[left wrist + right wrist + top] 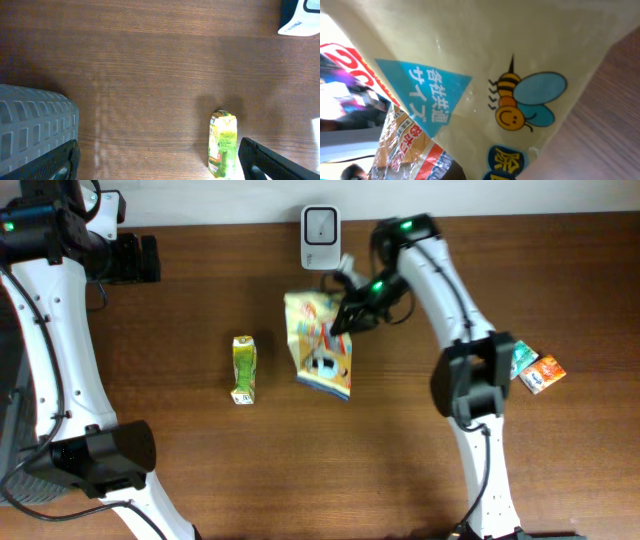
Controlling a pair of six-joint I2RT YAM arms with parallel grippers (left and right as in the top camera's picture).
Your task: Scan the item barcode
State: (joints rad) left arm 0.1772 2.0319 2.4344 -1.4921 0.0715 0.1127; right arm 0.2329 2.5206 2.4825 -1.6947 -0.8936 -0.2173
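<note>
the left gripper (150, 258) is hanging spread wide and empty at ten o'clock of the table (200, 470). the snack bag (320, 345) is hanging in the air at six o'clock of the scanner (320, 225), and the right gripper (352, 308) is pinching its two o'clock edge, so the grasp step is seemingly finished. next, the bag is needing bringing and turning toward the scanner.

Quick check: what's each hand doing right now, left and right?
Left hand: open, holding nothing.
Right hand: closed on the upper right edge of the yellow snack bag.
</note>
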